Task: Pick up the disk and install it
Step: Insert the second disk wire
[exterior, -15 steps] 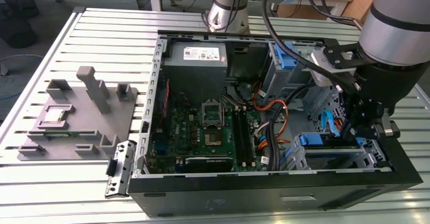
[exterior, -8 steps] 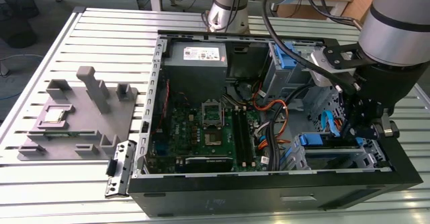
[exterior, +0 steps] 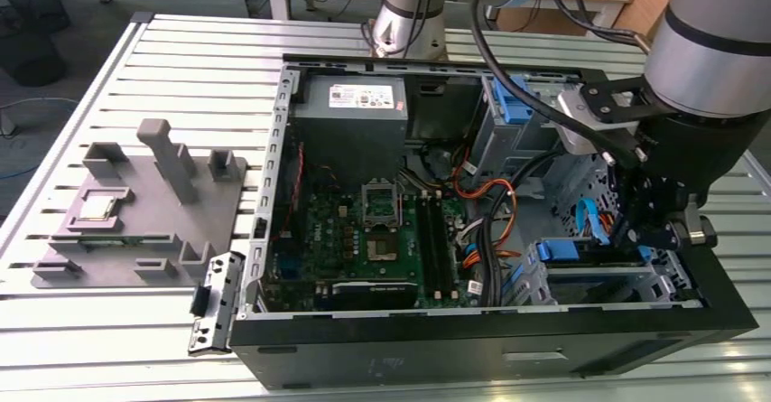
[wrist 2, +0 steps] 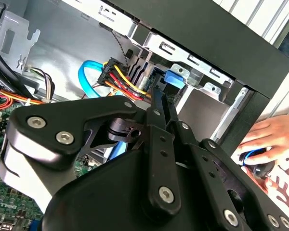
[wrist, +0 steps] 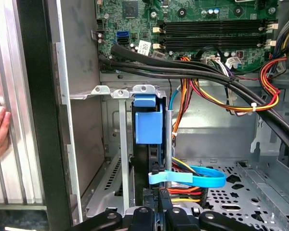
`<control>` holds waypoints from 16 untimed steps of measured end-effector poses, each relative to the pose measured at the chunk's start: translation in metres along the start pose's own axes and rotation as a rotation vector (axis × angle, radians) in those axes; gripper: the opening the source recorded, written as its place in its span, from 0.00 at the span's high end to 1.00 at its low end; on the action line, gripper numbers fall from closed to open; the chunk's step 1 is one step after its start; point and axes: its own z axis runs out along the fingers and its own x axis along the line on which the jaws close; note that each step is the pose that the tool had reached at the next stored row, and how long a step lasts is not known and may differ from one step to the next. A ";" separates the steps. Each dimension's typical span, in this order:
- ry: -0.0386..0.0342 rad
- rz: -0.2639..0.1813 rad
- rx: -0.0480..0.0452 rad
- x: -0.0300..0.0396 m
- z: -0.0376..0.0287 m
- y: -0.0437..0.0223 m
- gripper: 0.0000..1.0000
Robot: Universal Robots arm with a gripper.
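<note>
Slatted metal table (exterior: 181, 68) carries an open black computer case (exterior: 482, 348) with its green motherboard (exterior: 361, 239) exposed. On the exterior view's left, apart from the case, sits a grey fixture (exterior: 144, 212). At the case's right end, the arm's gripper (exterior: 638, 226) reaches down into the drive bay. The disk (wrist: 148, 122), blue carrier uppermost, stands on edge inside the silver drive cage (wrist: 111, 91), in line with the gripper (wrist: 159, 211). The fingers are clamped, almost shut. A blue cable (wrist: 202, 175) loops just beside the disk. A person's hand (wrist 2: 269, 137) rests outside the case.
</note>
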 end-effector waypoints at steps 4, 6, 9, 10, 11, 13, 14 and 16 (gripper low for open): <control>-0.0056 0.001 -0.0002 0.0000 -0.0002 0.0000 0.84; -0.0058 0.001 -0.0002 0.0000 0.0002 0.0000 0.84; -0.0076 0.002 -0.0003 0.0000 0.0016 0.0004 0.84; -0.0084 0.002 -0.0004 0.0000 0.0020 0.0005 0.84; -0.0091 0.002 -0.0004 0.0000 0.0023 0.0005 0.84; -0.0098 0.002 -0.0004 0.0000 0.0025 0.0006 0.84; -0.0101 0.002 -0.0004 0.0000 0.0026 0.0006 0.84; -0.0109 0.002 -0.0004 0.0000 0.0025 0.0006 0.84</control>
